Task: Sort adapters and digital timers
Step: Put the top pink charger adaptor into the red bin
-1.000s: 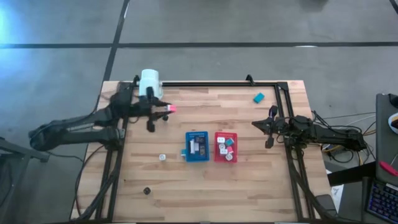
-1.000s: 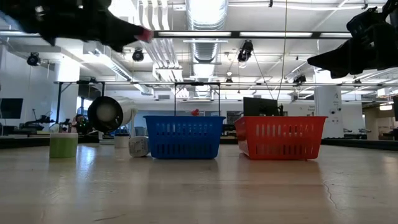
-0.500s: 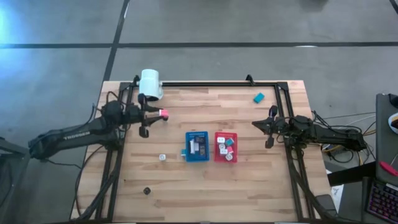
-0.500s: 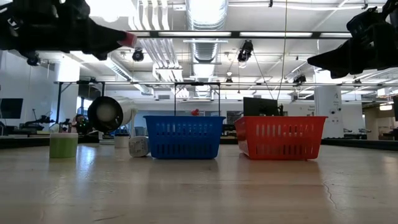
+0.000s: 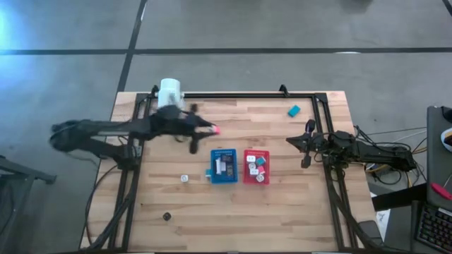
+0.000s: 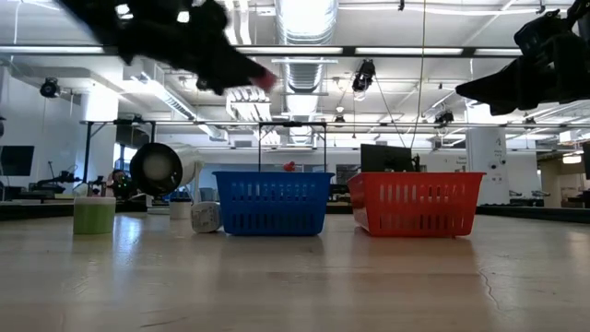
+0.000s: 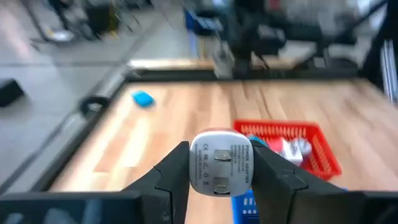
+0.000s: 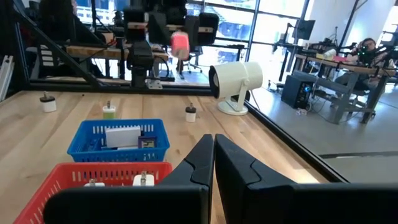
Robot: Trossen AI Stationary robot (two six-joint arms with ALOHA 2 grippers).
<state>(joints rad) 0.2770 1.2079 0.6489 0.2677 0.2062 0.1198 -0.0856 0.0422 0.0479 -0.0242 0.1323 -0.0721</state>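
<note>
Left gripper (image 5: 210, 130) is up off the table, just back-left of the blue tray (image 5: 224, 166), jaws clamped on a white adapter (image 7: 221, 163) with its prongs facing the wrist camera. From overhead the adapter reads as a pinkish blob at the fingertips; the arm is motion-blurred there, so its exact height is hard to judge.

Right gripper (image 5: 306, 144) hangs above the table to the right of the red tray (image 5: 256, 166), fingers pressed together, nothing in them.

Blue tray holds flat timers (image 8: 122, 135), packed close. Red tray, touching or nearly touching it on the right side, holds several white adapters (image 5: 253, 161) plus a teal piece.

Loose on the table:
- teal timer (image 5: 294, 110) near the far right corner, well apart from both trays
- small white adapter (image 5: 184, 178) left of the blue tray
- dark piece (image 5: 167, 216) near the front left

A big white cylinder (image 5: 169, 92) sits at the back left edge, behind the left arm. In the low view a green-and-white adapter (image 6: 93, 215) stands left of the blue tray.
</note>
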